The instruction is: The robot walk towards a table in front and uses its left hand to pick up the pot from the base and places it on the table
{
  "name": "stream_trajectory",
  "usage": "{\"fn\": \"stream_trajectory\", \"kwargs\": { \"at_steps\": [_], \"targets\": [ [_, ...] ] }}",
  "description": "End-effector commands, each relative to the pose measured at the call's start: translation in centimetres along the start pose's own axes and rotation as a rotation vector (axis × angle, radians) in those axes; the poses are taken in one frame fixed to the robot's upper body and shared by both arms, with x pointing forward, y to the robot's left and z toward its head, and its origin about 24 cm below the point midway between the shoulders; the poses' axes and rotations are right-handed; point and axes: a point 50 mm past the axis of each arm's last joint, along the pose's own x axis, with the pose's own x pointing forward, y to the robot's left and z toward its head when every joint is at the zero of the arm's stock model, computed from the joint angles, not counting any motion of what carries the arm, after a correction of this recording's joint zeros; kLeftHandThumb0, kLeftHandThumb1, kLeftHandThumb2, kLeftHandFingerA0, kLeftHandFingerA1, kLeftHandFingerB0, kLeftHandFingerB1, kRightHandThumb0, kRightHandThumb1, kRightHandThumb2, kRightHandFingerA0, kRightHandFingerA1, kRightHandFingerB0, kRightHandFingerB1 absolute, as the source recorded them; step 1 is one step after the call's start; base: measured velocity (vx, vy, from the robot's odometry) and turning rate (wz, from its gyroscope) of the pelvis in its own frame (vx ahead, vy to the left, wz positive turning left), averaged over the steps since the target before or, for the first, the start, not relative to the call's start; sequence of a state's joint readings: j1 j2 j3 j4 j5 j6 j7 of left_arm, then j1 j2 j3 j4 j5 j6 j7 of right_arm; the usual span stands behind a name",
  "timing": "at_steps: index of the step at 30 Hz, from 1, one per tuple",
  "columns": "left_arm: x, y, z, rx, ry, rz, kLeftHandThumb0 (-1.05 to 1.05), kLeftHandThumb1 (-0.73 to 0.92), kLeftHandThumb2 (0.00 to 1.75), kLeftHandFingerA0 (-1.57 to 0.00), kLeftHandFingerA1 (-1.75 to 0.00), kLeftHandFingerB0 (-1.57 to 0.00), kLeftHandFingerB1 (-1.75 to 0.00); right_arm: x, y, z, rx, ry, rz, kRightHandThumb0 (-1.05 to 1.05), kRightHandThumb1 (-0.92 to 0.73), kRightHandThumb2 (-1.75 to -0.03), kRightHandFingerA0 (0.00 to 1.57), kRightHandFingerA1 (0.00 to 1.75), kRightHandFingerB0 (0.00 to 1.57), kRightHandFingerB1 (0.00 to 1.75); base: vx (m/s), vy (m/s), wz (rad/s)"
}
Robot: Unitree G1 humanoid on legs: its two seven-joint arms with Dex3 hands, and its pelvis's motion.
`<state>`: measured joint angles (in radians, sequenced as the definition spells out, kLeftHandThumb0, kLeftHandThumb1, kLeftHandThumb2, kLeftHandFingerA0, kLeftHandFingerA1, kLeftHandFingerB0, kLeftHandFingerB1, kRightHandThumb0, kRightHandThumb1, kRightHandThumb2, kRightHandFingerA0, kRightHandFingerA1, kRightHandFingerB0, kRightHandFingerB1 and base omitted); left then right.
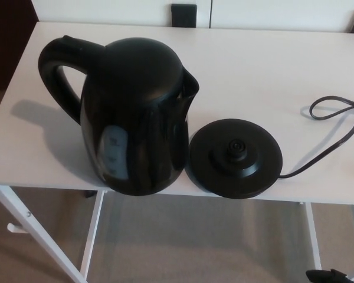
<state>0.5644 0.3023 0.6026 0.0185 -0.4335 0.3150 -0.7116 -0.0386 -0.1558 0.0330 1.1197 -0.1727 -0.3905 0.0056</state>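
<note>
The pot, a black electric kettle with its lid closed, is seen standing upright on the white table, in the left centre of the frame and close to the table's lower edge. Its handle is turned toward the upper left and its spout toward the right, and a pale level window is seen low on its body. The round black base lies flat on the table just to the right of the pot, with nothing on it and its raised connector in plain view. Whether the two are touching cannot be told, since the pot's body overlaps the rim of the base in the picture. A black cord is led from the base to the right and is looped near the right edge. The left hand is not seen anywhere in the frame. At the bottom right edge only a small black part of what appears to be the right hand is shown, below the table; whether it is open or closed cannot be told.
</note>
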Motion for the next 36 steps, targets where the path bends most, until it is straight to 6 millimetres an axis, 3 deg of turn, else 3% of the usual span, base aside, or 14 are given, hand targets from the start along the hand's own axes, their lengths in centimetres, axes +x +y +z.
{"fn": "stream_trajectory", "kwargs": {
  "at_steps": [1,2,5,8,10,11,12,13,17,25,26,28,29,36],
  "targets": [
    [-3.0,0.1,-4.8,0.210,0.037,0.070,-0.71,0.53,0.85,0.00,-0.15,0.00,-0.09,-1.0,-0.6,-1.8,0.060,0.041,-0.067,-0.38,-0.58,-0.92,0.33,0.58,0.21,0.50,0.00,0.000,0.00],
    [-2.6,0.2,-5.5,0.216,0.065,0.079,-0.71,0.50,0.80,0.00,-0.11,0.00,-0.05,-1.0,-0.6,-1.8,0.054,0.042,-0.065,-0.36,-0.79,-0.63,0.35,0.46,0.30,0.39,0.00,0.000,0.00],
    [-0.5,-0.3,-7.7,0.217,0.181,0.096,-0.67,0.47,0.81,0.00,-0.16,0.00,-0.12,-1.4,-1.0,-2.2,0.055,0.043,-0.070,-0.39,-0.77,-0.62,0.35,0.47,0.29,0.38,0.00,0.000,0.00],
    [1.0,-0.9,-7.9,0.278,0.212,0.071,-0.69,0.51,0.72,0.00,-0.19,0.00,-0.10,-1.4,-1.3,-2.3,0.066,0.045,-0.075,-0.39,-0.78,-0.62,0.31,0.45,0.24,0.36,0.00,0.000,0.00],
    [2.9,-1.3,-7.4,0.278,0.207,0.054,-0.69,0.49,0.84,0.00,-0.19,0.00,-0.13,-0.7,-1.5,-1.3,0.090,0.025,-0.085,-0.43,-0.74,-0.73,0.27,0.47,0.22,0.40,0.00,0.000,0.00],
    [3.6,-1.7,-7.3,0.241,0.205,0.026,-0.62,0.61,0.59,0.00,-0.18,0.00,-0.12,-0.8,-1.5,-1.4,0.106,0.024,-0.097,-0.43,-0.73,-0.74,0.24,0.46,0.19,0.40,0.00,0.000,0.00],
    [4.0,-1.9,-7.3,0.226,0.203,0.014,-0.62,0.61,0.59,0.00,-0.18,0.00,-0.12,-0.9,-1.5,-1.5,0.114,0.024,-0.102,-0.43,-0.73,-0.74,0.24,0.46,0.19,0.40,0.00,0.000,0.00],
    [5.0,-2.4,-7.3,0.233,0.209,-0.010,-0.60,0.57,0.72,0.00,-0.12,0.00,-0.03,-1.1,-1.3,-1.7,0.132,0.015,-0.103,-0.44,-0.73,-0.73,0.22,0.45,0.16,0.38,0.00,0.000,0.00],
    [6.9,-2.9,-7.7,0.152,0.196,0.017,-0.65,0.47,0.79,0.00,-0.13,0.00,-0.08,-1.2,-1.1,-1.7,0.137,0.012,-0.090,-0.45,-0.73,-0.74,0.24,0.47,0.16,0.39,0.00,0.000,0.00],
    [7.2,-1.2,-9.1,0.100,0.232,0.120,-0.65,0.47,0.81,0.00,-0.17,0.00,-0.12,-1.1,-1.3,-1.6,0.131,0.010,-0.088,-0.44,-0.74,-0.73,0.22,0.45,0.15,0.38,0.00,0.000,0.00],
    [7.1,-0.5,-8.8,0.106,0.228,0.149,-0.54,0.56,0.71,0.00,-0.16,0.00,-0.08,-1.0,-1.4,-1.4,0.124,0.010,-0.090,-0.44,-0.74,-0.73,0.22,0.45,0.16,0.38,0.00,0.000,0.00],
    [7.3,0.0,-8.3,0.149,0.225,0.169,-0.59,0.62,0.59,0.00,-0.21,0.00,-0.13,-0.7,-1.4,-1.0,0.127,0.004,-0.095,-0.44,-0.73,-0.73,0.23,0.46,0.16,0.39,0.00,0.000,0.00],
    [7.4,0.2,-8.1,0.160,0.221,0.174,-0.56,0.56,0.69,0.00,-0.18,0.00,-0.09,-0.5,-1.4,-0.8,0.129,0.002,-0.097,-0.45,-0.73,-0.74,0.23,0.46,0.16,0.39,0.00,0.000,0.00],
    [7.8,1.2,-7.1,0.180,0.201,0.228,-0.60,0.43,0.79,0.00,-0.25,0.00,-0.16,0.0,-2.0,0.0,0.162,-0.018,-0.121,-0.44,-0.70,-0.75,0.22,0.48,0.14,0.39,0.00,0.000,0.00]
  ]
}}
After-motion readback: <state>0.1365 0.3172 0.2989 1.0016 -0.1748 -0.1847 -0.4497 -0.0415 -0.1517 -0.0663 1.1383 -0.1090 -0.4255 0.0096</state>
